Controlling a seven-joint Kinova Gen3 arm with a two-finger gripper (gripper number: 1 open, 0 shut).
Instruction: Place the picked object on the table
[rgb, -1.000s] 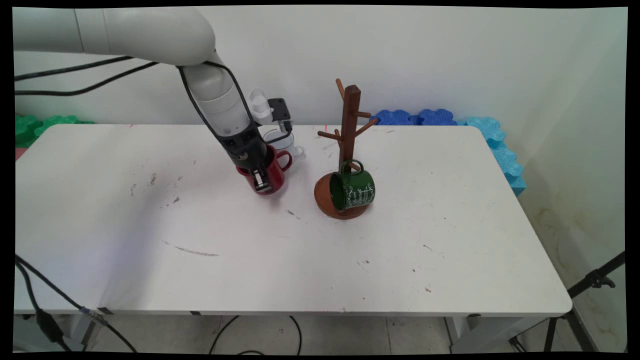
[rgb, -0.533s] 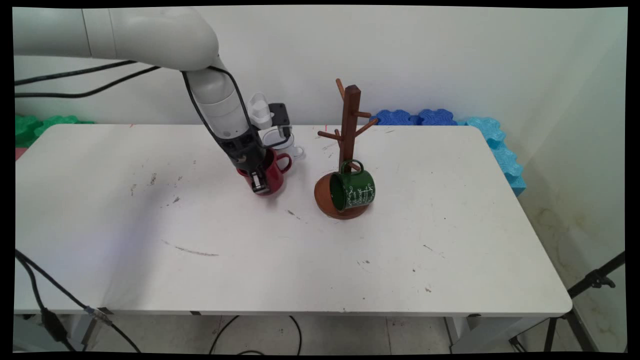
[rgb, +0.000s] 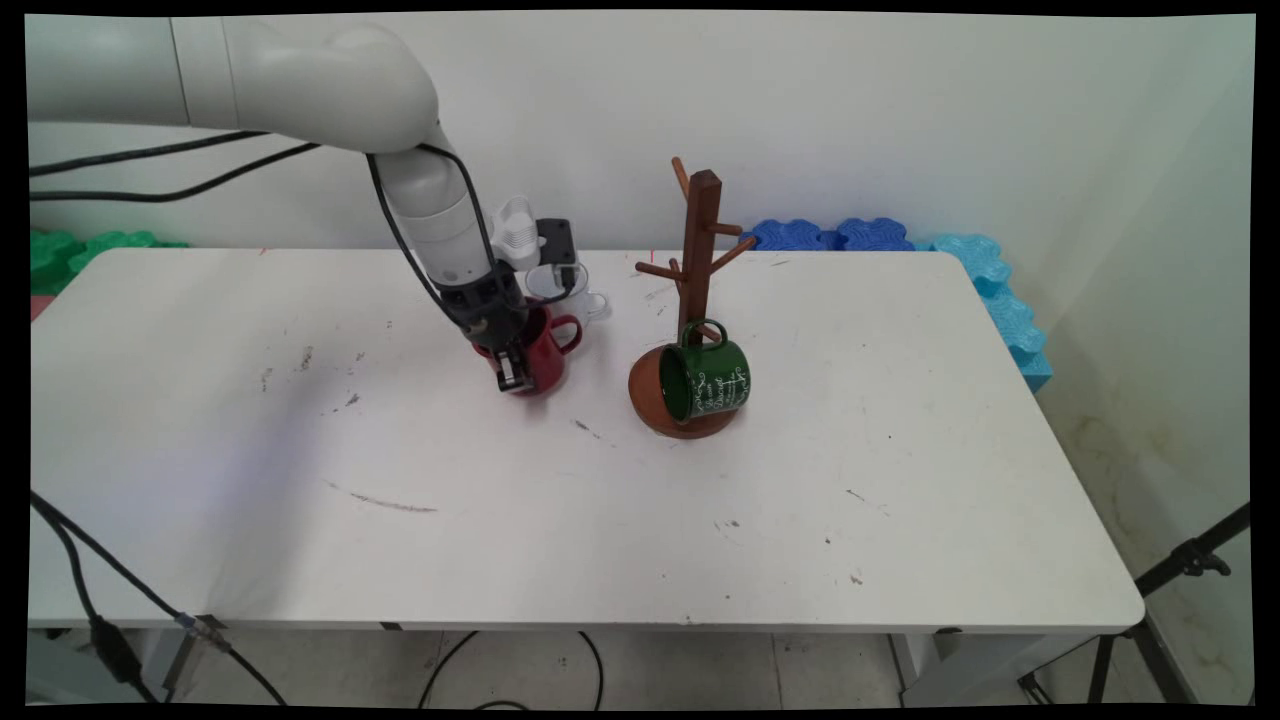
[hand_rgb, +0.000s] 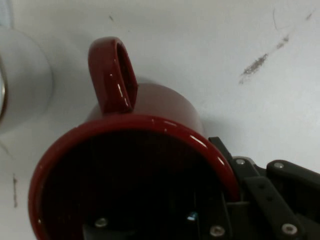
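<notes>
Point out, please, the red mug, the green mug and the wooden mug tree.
red mug (rgb: 545, 352), main view, on its side wall beside the end effector.
green mug (rgb: 718, 382), main view, on its lettered side.
wooden mug tree (rgb: 699, 245), main view, on its upright post.

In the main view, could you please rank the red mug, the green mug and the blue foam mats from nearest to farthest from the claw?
1. Red mug: gripped at its rim by the claw.
2. Green mug: hanging on the wooden rack, to the picture's right.
3. Blue foam mats: at the table's far right corner.

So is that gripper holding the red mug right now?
Gripper: closed on the red mug's rim, one finger inside, one outside.
</notes>
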